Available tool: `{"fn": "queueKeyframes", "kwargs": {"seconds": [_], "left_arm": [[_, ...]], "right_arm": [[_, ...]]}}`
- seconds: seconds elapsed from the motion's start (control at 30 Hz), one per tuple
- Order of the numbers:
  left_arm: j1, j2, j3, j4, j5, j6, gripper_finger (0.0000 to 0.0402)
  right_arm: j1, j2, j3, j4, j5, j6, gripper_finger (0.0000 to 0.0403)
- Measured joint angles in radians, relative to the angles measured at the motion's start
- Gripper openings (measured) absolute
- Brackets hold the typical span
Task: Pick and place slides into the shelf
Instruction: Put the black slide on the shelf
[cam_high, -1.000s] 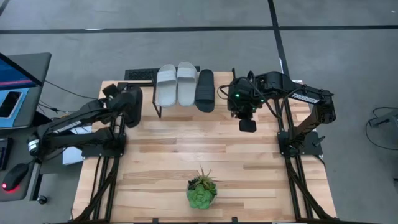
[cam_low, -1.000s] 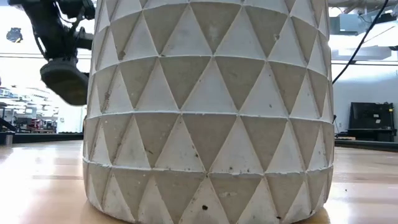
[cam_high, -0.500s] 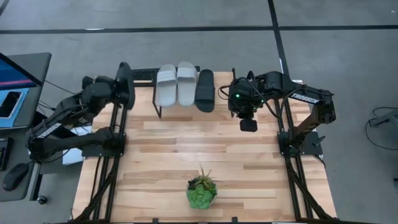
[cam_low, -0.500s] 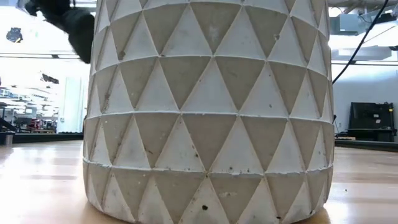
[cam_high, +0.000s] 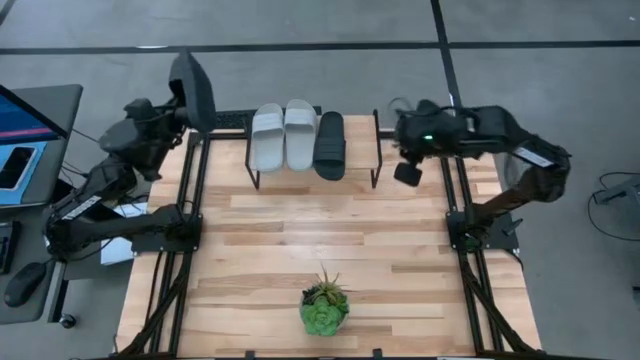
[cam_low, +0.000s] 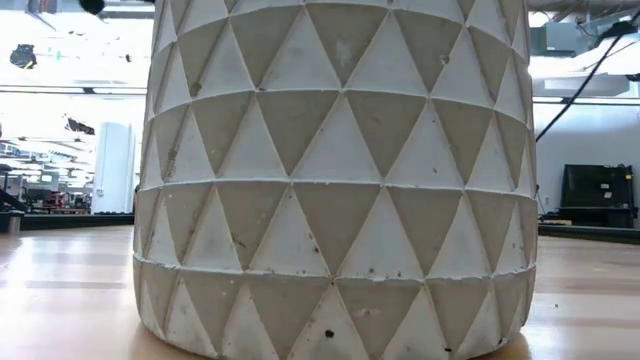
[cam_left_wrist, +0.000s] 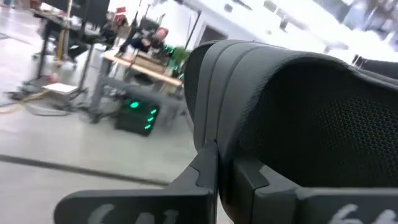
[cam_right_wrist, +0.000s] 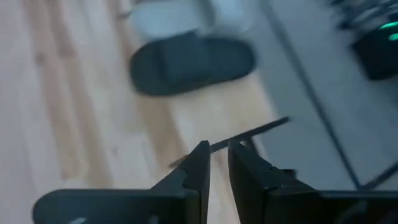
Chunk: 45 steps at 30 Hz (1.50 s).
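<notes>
The left gripper (cam_high: 178, 100) pinches a black slide (cam_high: 191, 92) raised above the table's (cam_high: 330, 250) far left corner. The right gripper (cam_high: 407, 174), nearly pressed together and empty, hangs beside the shelf's (cam_high: 378, 150) right end. On the shelf lie two grey slides (cam_high: 283, 135) and another black one (cam_high: 330, 145). A potted plant (cam_high: 324, 306) stands near the front edge.

Left end effector (cam_high: 188, 95) holds black slide (cam_high: 191, 88) aloft; shelf (cam_high: 312, 150) bears three.
</notes>
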Motion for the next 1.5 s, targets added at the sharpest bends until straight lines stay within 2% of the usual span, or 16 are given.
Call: {"fn": "queueKeyframes", "kwargs": {"seconds": [0.2, 0.37, 0.5, 0.6, 0.73, 0.87, 0.97, 1.13, 1.27, 1.5], "left_arm": [[-0.068, 0.105, -0.001, 0.209, 0.021, -0.016, 0.0], [-0.155, 0.235, -0.002, 0.414, 0.032, 0.013, 0.0], [-0.194, 0.312, -0.002, 0.583, 0.104, 0.076, 0.0], [-0.198, 0.345, -0.002, 0.616, 0.139, 0.079, 0.0], [-0.198, 0.362, -0.002, 0.614, 0.169, 0.056, 0.0], [-0.198, 0.362, -0.002, 0.622, 0.184, 0.055, 0.0], [-0.198, 0.362, -0.002, 0.634, 0.183, 0.051, 0.0], [-0.205, 0.362, -0.002, 0.654, 0.154, 0.05, 0.0], [-0.219, 0.362, -0.002, 0.659, 0.089, 0.119, 0.0], [-0.262, 0.435, 0.0, 0.832, -0.068, 0.335, 0.0]], "right_arm": [[0.104, -0.078, 0.001, 0.027, 0.191, 0.09, 0.0028], [0.198, -0.097, 0.001, 0.024, 0.256, 0.184, 0.0008], [0.274, -0.092, 0.001, 0.016, 0.256, 0.261, 0.0001], [0.313, -0.07, 0.001, 0.016, 0.207, 0.28, 0.0003], [0.302, -0.009, 0.001, 0.04, 0.103, 0.141, 0.0005], [0.267, 0.078, 0.001, 0.124, 0.117, 0.093, 0.0002], [0.282, 0.148, 0.0, 0.166, 0.222, 0.056, 0.0002], [0.312, 0.242, 0.0, 0.209, 0.528, 0.035, 0.002], [0.324, 0.291, 0.001, 0.251, 0.727, 0.016, 0.0055], [0.334, 0.327, 0.0, 0.475, 0.947, -0.12, 0.0128]]}}
